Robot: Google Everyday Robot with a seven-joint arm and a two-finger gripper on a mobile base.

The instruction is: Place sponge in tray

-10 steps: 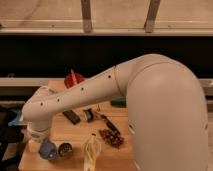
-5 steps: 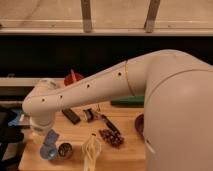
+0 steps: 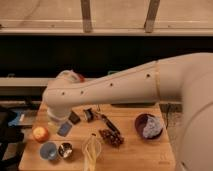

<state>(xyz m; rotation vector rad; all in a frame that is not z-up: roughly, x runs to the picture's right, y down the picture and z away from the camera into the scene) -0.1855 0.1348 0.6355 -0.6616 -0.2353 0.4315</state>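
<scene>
Camera view: the white arm reaches from the right edge across to the left, and the gripper (image 3: pixel 59 123) hangs from its wrist over the left part of the wooden tabletop (image 3: pixel 140 156). The jaws are together, clamped on the sponge (image 3: pixel 65 129), a small blue-grey block that sits tilted just under the wrist and seems lifted off the wood. Of the tray (image 3: pixel 114 73), only thin green strips show above and below the arm; the arm hides the rest. An orange fruit (image 3: pixel 40 133) lies left of the sponge. A round blue bowl (image 3: pixel 48 150) and a small metal cup (image 3: pixel 65 150) stand side by side nearer the front edge. At the right, a dark purple bowl (image 3: pixel 145 120) holds a pale cloth (image 3: pixel 151 128).
</scene>
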